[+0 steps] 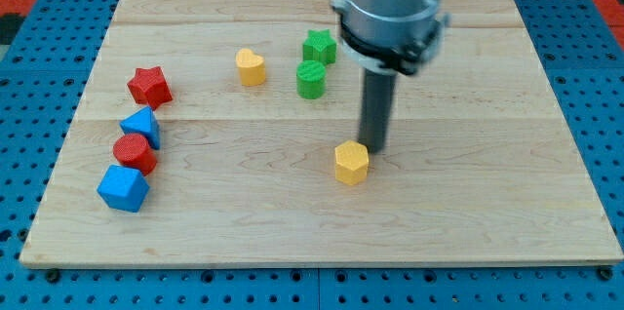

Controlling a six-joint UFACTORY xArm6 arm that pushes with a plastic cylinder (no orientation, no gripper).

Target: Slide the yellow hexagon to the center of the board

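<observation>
The yellow hexagon (351,163) sits on the wooden board (468,203), a little right of and below the board's middle. My tip (374,149) stands at the hexagon's upper right edge, touching or almost touching it. The rod rises from there to the grey arm body at the view's top.
A yellow heart (251,66), a green star (319,46) and a green round block (311,80) lie above the hexagon. At the view's left are a red star (149,86), a blue triangle-like block (142,127), a red round block (135,153) and a blue block (123,188).
</observation>
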